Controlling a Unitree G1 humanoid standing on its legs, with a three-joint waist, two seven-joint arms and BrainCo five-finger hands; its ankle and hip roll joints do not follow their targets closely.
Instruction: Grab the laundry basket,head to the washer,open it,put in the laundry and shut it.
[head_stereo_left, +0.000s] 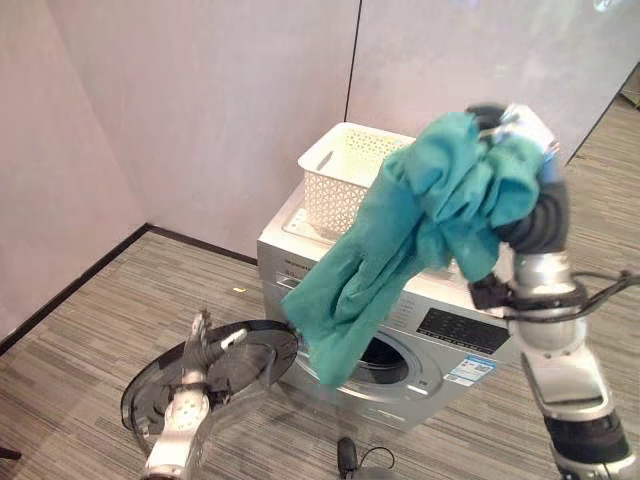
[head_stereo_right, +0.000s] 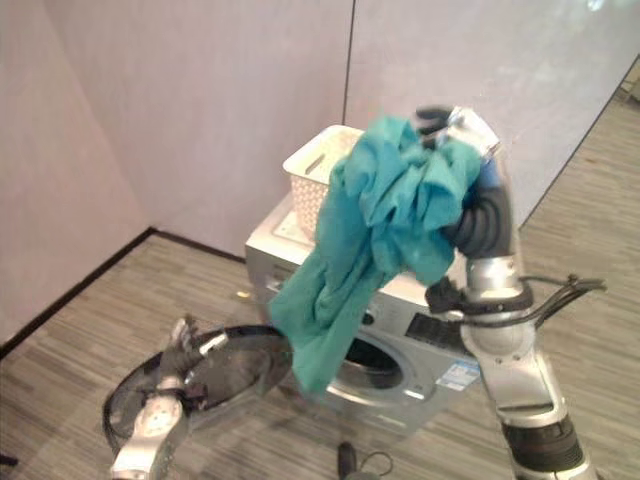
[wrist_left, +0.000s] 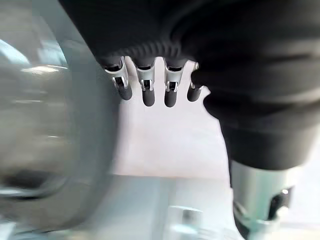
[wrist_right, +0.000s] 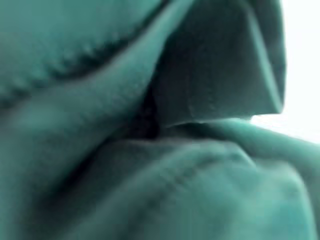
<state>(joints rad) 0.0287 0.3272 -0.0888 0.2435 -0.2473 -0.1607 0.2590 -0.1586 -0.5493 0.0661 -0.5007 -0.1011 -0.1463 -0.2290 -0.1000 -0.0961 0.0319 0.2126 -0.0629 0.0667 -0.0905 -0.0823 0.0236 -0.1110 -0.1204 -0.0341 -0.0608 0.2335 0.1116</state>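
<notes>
One teal garment (head_stereo_left: 420, 230) is held bunched in the raised right hand (head_stereo_left: 520, 130), hanging above the washer (head_stereo_left: 440, 330), whose round door (head_stereo_left: 215, 375) is swung open. The white laundry basket (head_stereo_left: 345, 175) is set on top. The left hand (wrist_left: 150, 90) is kept by the door, fingers straight.

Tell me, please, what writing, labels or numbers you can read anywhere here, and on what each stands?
None can be read.
Sticker on the washer front: print too small.
Dark control panel on the washer: markings too small.
White laundry basket, teal garment: no writing seen.
</notes>
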